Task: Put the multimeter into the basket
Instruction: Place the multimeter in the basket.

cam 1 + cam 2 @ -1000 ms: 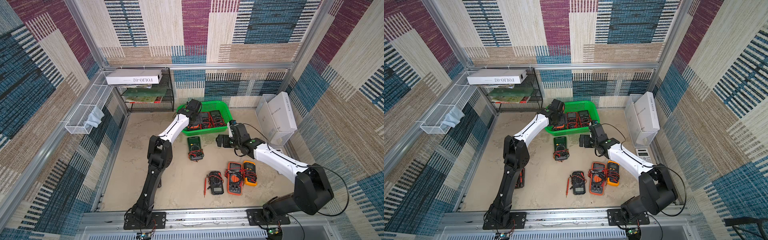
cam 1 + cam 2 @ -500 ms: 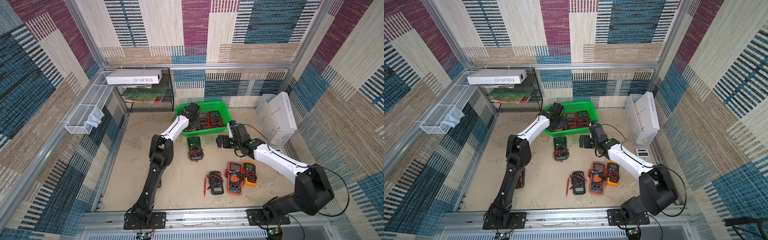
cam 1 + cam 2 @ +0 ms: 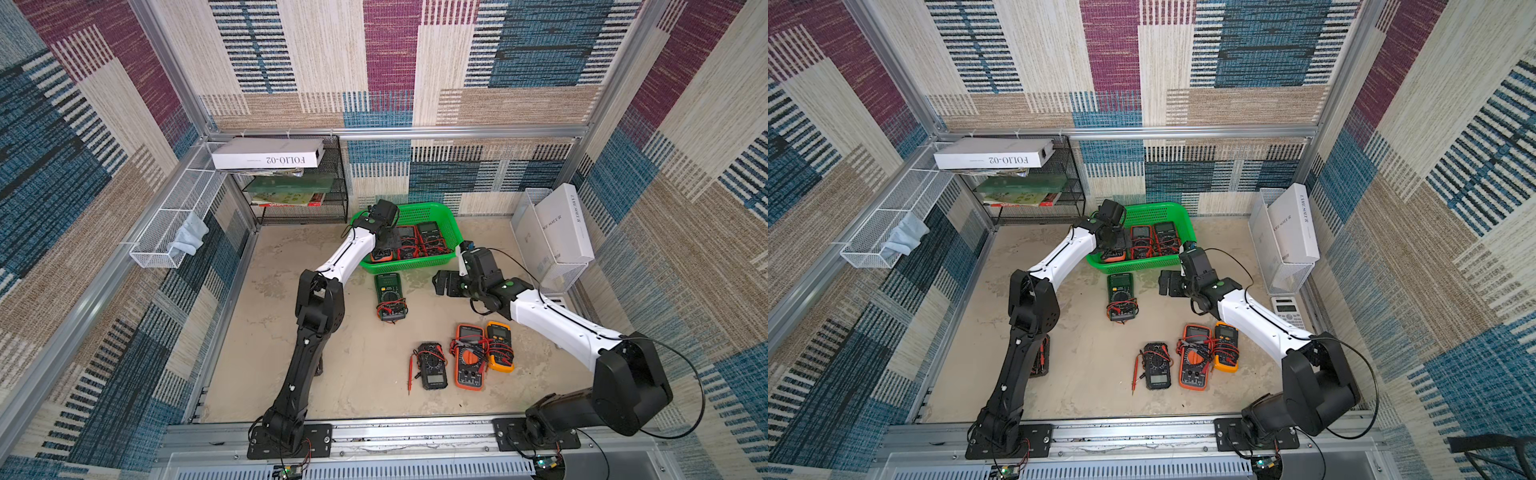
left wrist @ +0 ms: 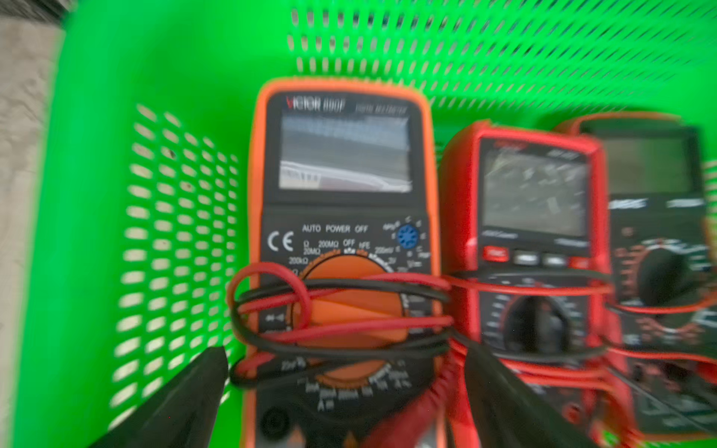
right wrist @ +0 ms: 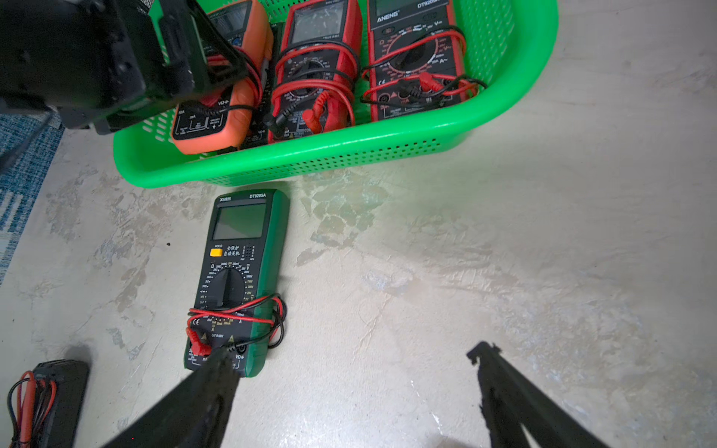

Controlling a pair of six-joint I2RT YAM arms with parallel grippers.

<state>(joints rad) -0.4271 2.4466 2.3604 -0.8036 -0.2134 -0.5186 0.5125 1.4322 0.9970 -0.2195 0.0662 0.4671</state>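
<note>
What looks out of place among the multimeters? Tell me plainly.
The red probe lies loose on the table beside the black multimeter, unlike the green multimeter, whose leads are wrapped around it. Nothing looks spilled or damaged.

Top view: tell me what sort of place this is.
Probably a robot test cell: carpet-patterned wall panels in an aluminium frame, two robot arms bolted to a base rail, and multimeters set out near a green basket.
</note>
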